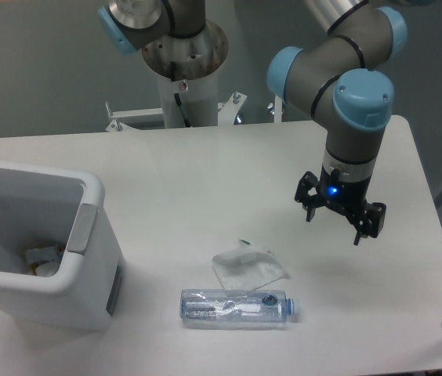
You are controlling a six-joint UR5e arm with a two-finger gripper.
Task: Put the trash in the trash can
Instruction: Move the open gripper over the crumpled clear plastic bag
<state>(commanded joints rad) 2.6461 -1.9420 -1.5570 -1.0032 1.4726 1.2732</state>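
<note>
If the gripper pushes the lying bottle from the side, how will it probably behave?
The bottle lies on its side on the smooth table, so it would likely roll. It looks clear and empty, probably light, and thin walls may dent under a squeeze.
</note>
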